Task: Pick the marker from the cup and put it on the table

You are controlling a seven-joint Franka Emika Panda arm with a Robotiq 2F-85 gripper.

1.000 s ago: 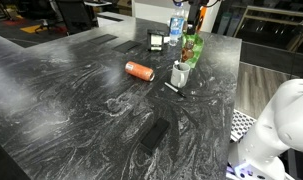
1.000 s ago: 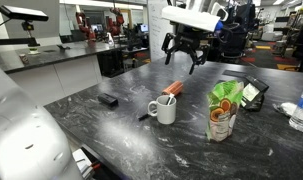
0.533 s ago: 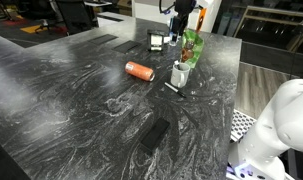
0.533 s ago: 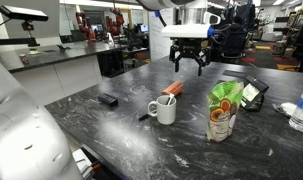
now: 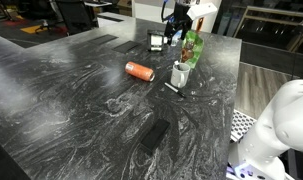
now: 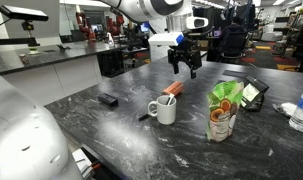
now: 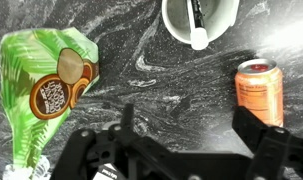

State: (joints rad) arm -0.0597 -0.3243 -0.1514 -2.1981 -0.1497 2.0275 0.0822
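Hovering empty, jaws apart, on the far side of the cup (image 6: 164, 110), the gripper (image 6: 185, 70) is at the approach step and must next drop to pinch the marker (image 7: 196, 14) seemingly inside it

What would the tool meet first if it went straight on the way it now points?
Probably the bare table. In the wrist view the open tool points down between the green bag and the orange can, short of the cup. Depth is hard to judge.

Lab, black workbenches (image 6: 61, 52) behind
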